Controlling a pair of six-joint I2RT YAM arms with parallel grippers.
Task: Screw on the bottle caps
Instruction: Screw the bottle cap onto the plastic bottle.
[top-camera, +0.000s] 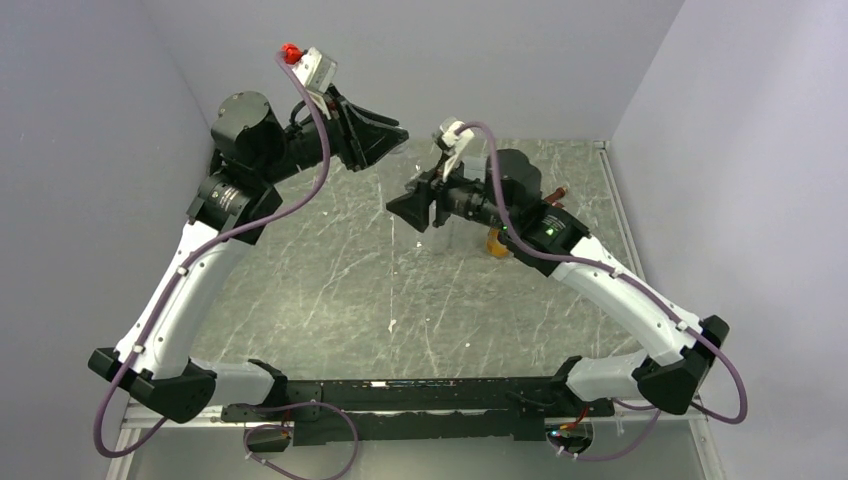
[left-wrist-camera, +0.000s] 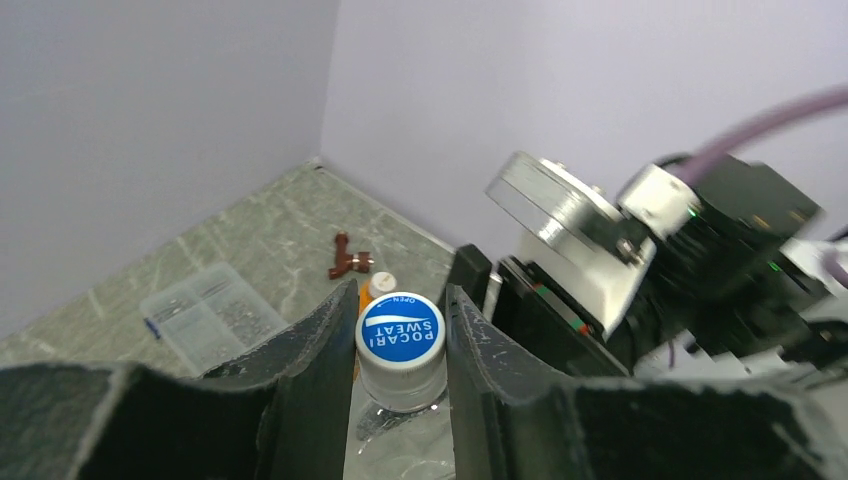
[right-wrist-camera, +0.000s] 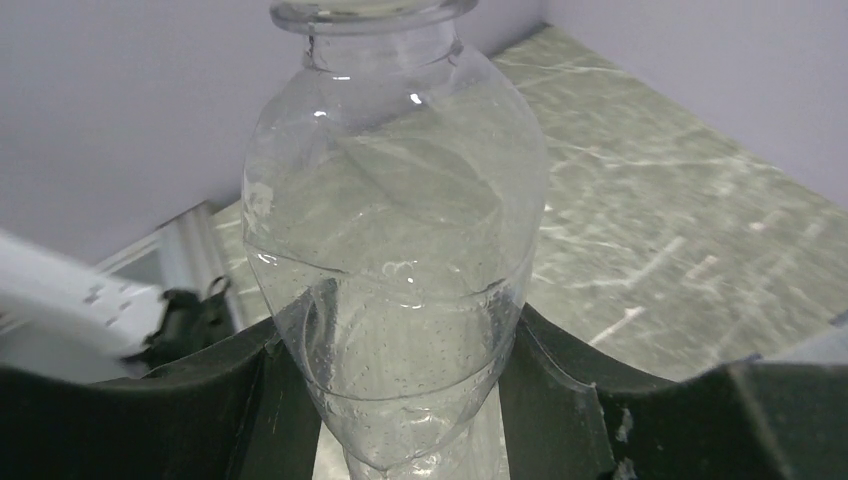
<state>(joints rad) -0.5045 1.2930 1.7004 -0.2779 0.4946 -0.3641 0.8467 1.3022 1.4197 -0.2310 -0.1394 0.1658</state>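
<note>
Above, left end effector (left-wrist-camera: 401, 300) level, tight on blue cap (left-wrist-camera: 400, 332); below, right end effector (right-wrist-camera: 400, 335) level, tight around clear bottle (right-wrist-camera: 395, 200).

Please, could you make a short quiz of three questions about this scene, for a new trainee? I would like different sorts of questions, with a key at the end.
1. True or false: the right gripper grips the bottle by its body.
2. What sits between the fingers of the left gripper?
A. the blue cap
B. the clear box
C. the brown piece
3. Fill in the missing word: the top of the cap reads "POCARI ____".

Key: 1 true; 2 A; 3 SWEAT.
</note>
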